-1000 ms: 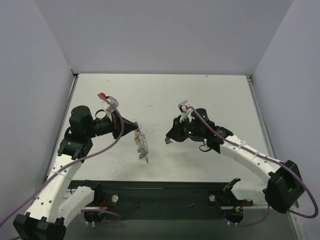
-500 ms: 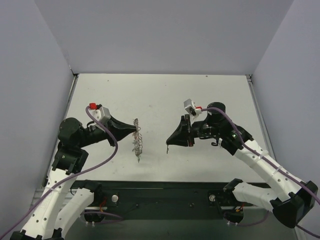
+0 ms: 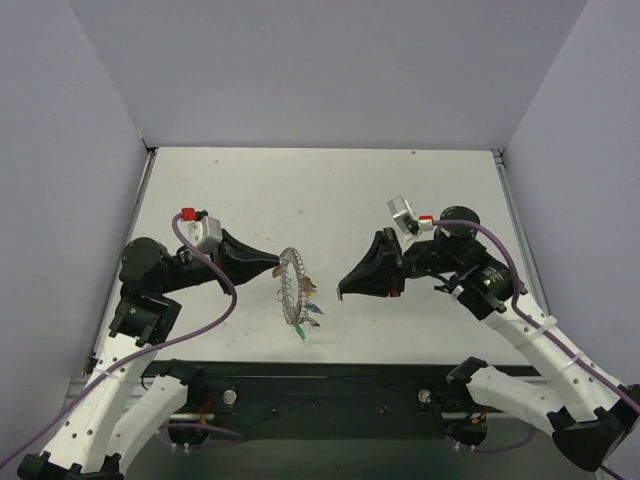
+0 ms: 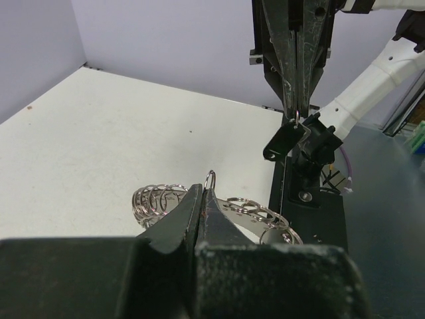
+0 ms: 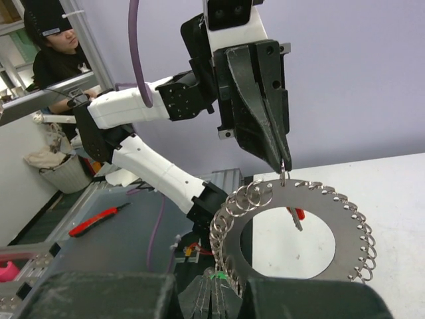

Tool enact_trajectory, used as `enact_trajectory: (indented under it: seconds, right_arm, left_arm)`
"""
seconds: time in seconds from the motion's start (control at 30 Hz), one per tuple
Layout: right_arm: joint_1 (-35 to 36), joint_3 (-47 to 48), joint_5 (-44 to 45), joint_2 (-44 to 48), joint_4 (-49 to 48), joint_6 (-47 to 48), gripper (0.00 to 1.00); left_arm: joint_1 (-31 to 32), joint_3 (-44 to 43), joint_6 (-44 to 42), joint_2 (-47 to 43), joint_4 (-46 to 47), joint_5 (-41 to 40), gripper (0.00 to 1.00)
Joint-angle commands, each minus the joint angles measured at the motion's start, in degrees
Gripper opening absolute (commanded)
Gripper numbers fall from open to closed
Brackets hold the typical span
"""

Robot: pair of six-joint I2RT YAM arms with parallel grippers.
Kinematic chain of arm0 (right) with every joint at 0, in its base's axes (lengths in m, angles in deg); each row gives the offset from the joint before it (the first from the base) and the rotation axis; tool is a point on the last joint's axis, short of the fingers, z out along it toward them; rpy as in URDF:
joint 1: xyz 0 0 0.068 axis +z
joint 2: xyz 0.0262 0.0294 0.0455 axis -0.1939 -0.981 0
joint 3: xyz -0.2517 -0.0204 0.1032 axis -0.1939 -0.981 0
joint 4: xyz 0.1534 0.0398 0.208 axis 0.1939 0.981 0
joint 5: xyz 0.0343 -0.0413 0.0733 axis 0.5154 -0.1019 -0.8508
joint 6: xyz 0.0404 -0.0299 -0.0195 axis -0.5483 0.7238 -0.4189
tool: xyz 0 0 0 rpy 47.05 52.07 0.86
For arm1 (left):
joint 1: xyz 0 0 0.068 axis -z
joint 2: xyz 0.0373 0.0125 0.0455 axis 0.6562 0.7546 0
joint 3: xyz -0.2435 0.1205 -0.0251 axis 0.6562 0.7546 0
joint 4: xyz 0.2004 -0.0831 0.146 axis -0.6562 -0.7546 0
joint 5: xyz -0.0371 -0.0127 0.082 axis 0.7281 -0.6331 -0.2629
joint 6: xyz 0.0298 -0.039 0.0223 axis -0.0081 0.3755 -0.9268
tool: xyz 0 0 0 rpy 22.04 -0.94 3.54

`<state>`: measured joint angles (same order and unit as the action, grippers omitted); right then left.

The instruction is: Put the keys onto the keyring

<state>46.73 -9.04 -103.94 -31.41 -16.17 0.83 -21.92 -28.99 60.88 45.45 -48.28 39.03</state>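
Note:
The keyring (image 3: 293, 288) is a flat silver band fringed with small split rings. It hangs in the air from my left gripper (image 3: 276, 265), which is shut on one small ring at its top (image 4: 210, 179). In the right wrist view the band (image 5: 332, 219) faces the camera, with a red-headed key (image 5: 296, 216) hanging behind it and green tags low down. Coloured key heads (image 3: 311, 309) hang at its lower end. My right gripper (image 3: 342, 291) is shut on a black-headed key (image 4: 284, 140) and holds it just right of the keyring, apart from it.
The white table (image 3: 330, 190) has grey walls on three sides. A dark mounting rail (image 3: 320, 385) runs along the near edge between the arm bases. Beyond the table a red-handled tool (image 5: 99, 219) lies on a bench.
The keyring has turned from edge-on to a narrow, slanted oval in the top view and shifted slightly right. My right gripper has drawn back a little to the right, still holding its key.

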Motion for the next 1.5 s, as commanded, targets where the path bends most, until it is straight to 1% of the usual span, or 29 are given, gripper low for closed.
enact_trajectory:
  seconds: [0.0, 0.13, 0.27, 0.4, 0.43, 0.5, 0.53, 0.67, 0.83, 0.9, 1.0, 1.17, 1.47]
  right_arm:
    - [-0.4, -1.8, 2.0, 1.2, -9.5, -4.6, 0.0]
    - [-0.4, -3.6, 4.8, 1.1, -15.3, -8.7, 0.0]
    - [-0.6, -4.3, 6.4, 0.6, -19.0, -12.4, 0.0]
    - [-1.0, -3.8, 7.5, -0.9, -20.0, -14.9, 0.0]
    - [-1.3, -3.8, 7.0, -1.2, -20.8, -15.5, 0.0]
    - [-1.4, -3.8, 6.4, -2.2, -22.3, -17.7, 0.0]
    - [-1.5, -3.9, 5.8, -2.4, -24.0, -18.4, 0.0]
    - [-1.5, -4.2, 4.7, -3.4, -27.7, -21.5, 0.0]
    - [-1.6, -4.2, 2.4, -3.3, -29.8, -23.0, 0.0]
    - [-1.6, -3.9, 0.5, -3.4, -30.1, -23.5, 0.0]
    - [-1.6, -3.5, -1.0, -3.6, -30.6, -24.0, 0.0]
    - [-1.6, -3.6, -0.9, -3.9, -30.7, -23.7, 0.0]
    - [-1.4, -3.3, 6.1, -2.7, -22.0, -16.6, 0.0]
  left_arm:
    - [1.6, -2.0, 0.7, 0.7, 5.7, 0.2, 0.0]
    - [3.4, -2.5, -0.3, 2.0, 5.3, -1.6, 0.0]
    - [6.2, -4.0, -2.9, 3.3, 2.4, -4.0, 0.0]
    - [10.6, -5.2, -6.7, 4.3, -0.3, -8.8, 0.0]
    - [12.6, -5.6, -7.3, 4.8, -0.6, -9.7, 0.0]
    - [14.4, -5.8, -8.8, 5.0, -1.1, -12.8, 0.0]
    - [16.1, -5.4, -8.9, 5.2, -0.7, -13.7, 0.0]
    - [19.4, -3.6, -9.3, 5.2, 2.9, -16.6, 0.0]
    - [21.4, -1.1, -10.2, 4.8, 8.6, -17.8, 0.0]
    - [22.1, -0.9, -10.9, 4.5, 8.9, -18.9, 0.0]
    - [22.8, -1.9, -12.2, 4.7, 6.9, -20.6, 0.0]
    - [24.3, -3.2, -13.5, 5.3, 4.3, -23.4, 0.0]
    - [25.6, -6.1, -12.8, 7.2, 2.0, -26.1, 0.0]
